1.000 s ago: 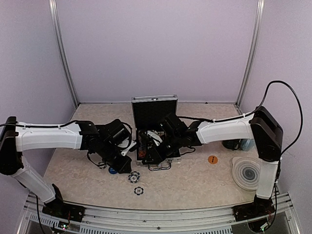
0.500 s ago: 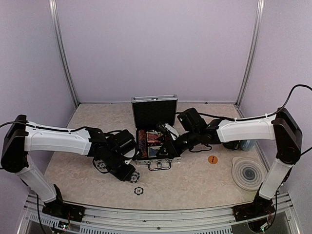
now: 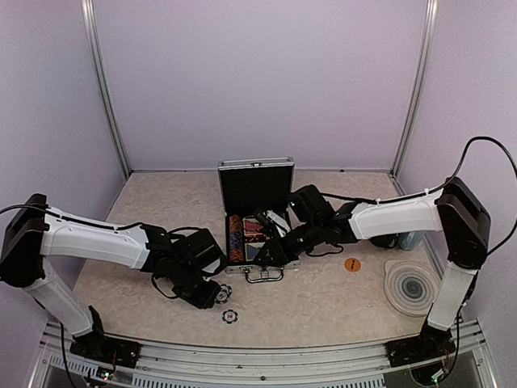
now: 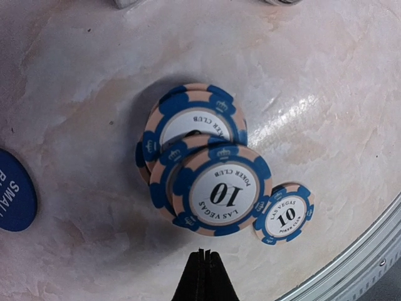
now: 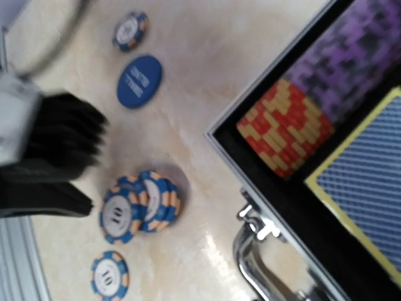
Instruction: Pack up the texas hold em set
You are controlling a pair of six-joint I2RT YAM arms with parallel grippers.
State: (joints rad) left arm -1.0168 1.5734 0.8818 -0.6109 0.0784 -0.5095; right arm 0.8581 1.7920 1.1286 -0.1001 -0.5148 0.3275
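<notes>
Hovering your left end effector (image 4: 202, 263) just beside the leaning pile of blue chips (image 4: 207, 182) on the counter (image 3: 323, 299), you are holding its fingers pressed together, gripping nothing. A lone chip (image 4: 285, 213) is lying beside the pile. Your right end effector (image 3: 271, 241) is hanging over the open silver case (image 3: 257, 190), which is sitting mid-counter holding red chips (image 5: 285, 128) and a blue deck (image 5: 363, 169); whether its fingers are apart cannot be told.

Free: far-left table (image 3: 153, 202); near strip btwn case (image 3: 266, 266) & coaster (image 3: 412, 284), bar orange button (image 3: 352, 263). Blocked: upright lid (image 3: 256, 187) far side; right arm (image 3: 396, 217) across case's right; left gripper (image 4: 202, 263) tight by chip stack (image 4: 216, 191).
</notes>
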